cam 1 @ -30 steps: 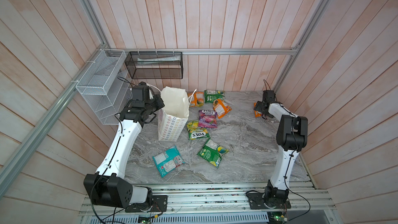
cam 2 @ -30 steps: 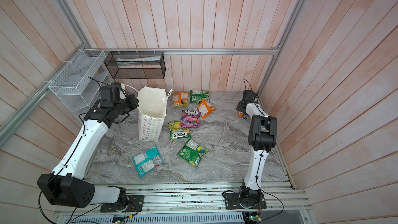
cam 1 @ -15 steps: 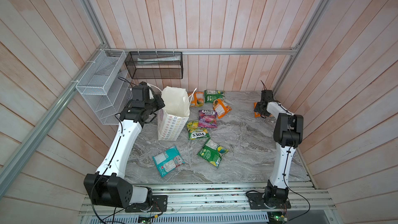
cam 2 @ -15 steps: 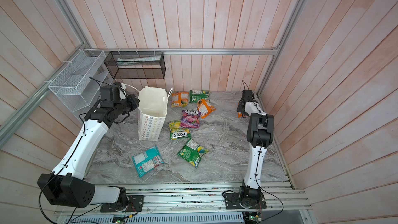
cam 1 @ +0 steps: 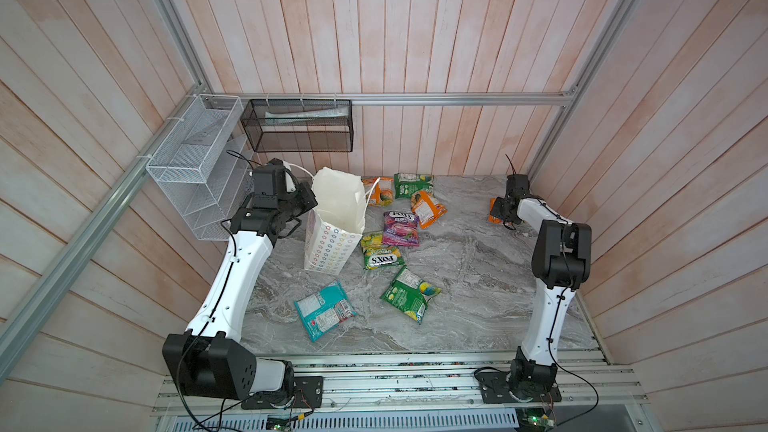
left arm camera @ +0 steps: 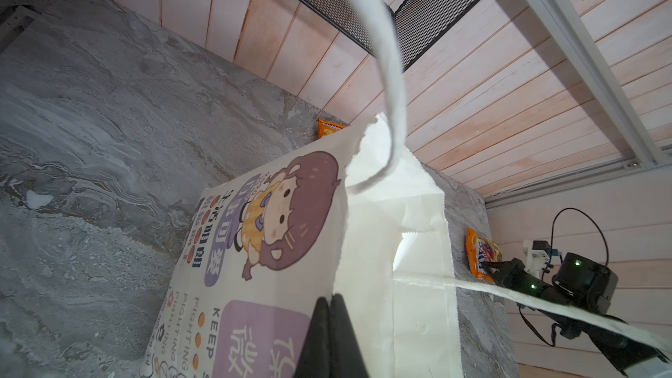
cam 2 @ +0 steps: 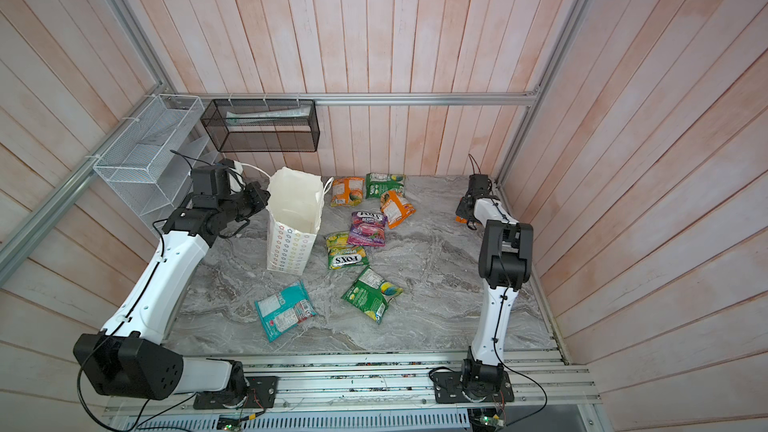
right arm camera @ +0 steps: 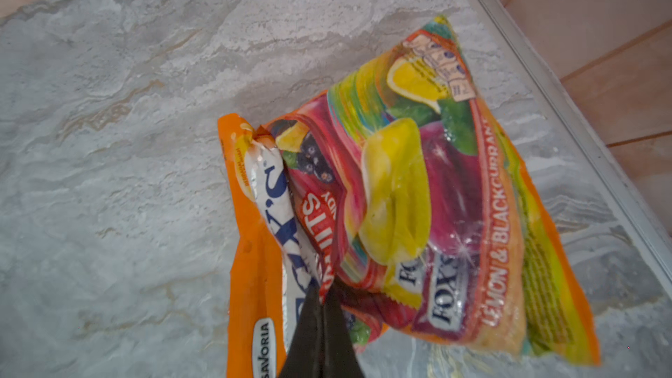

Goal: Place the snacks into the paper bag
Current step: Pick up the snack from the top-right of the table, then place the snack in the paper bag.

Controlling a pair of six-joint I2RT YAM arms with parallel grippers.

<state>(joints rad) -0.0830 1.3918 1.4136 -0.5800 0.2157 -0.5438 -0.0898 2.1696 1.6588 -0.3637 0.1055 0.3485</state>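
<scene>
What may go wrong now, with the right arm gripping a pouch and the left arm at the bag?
The right fingers pinch only a thin crease of the orange pouch; it may slip out when lifted. The left fingers hold just the rim of the paper bag; a pull may tear or tip it.

Walls: pale pink-washed wooden planks on three sides, evenly lit.
Frame: silver aluminium rails along the back wall and up the corners.
Worktop: grey marble-patterned slab.
Fixtures: white wire-mesh tiered rack on the side wall. Black mesh rectangular basket hung from the back rail, just beside the rack.
</scene>
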